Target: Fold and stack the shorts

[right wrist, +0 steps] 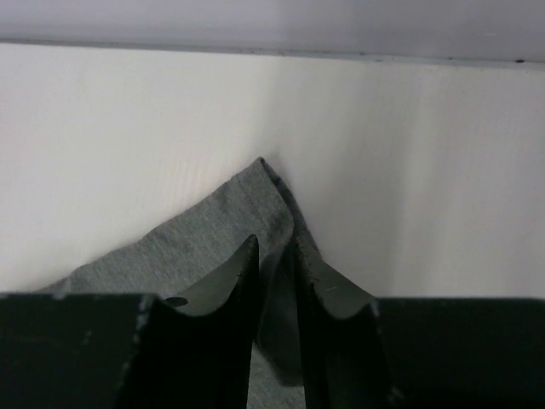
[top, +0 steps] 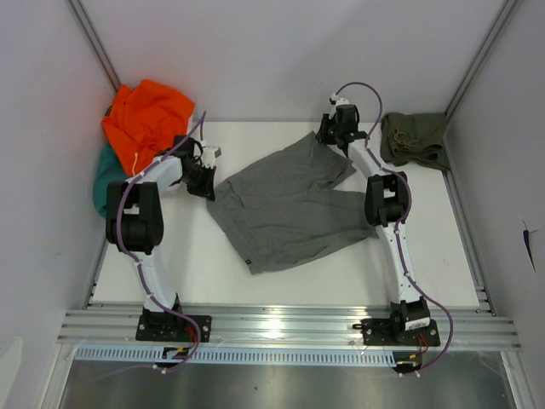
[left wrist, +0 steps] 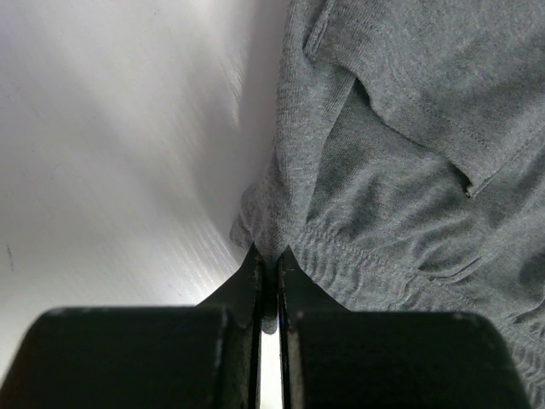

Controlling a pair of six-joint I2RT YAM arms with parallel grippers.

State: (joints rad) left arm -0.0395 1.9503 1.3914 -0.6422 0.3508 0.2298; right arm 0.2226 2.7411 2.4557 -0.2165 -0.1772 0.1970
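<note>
Jaws low; left pinching grey shorts (top: 285, 204), right closing on a corner

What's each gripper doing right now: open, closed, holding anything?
Left gripper: closed, pinching the edge of the grey shorts.
Right gripper: closing on a corner of the same shorts, cloth between its jaws.

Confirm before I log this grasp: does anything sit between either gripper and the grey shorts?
Nothing visible does. The left gripper pinches the edge of the grey shorts; the right gripper straddles one corner, with cloth directly between its fingers.
</note>
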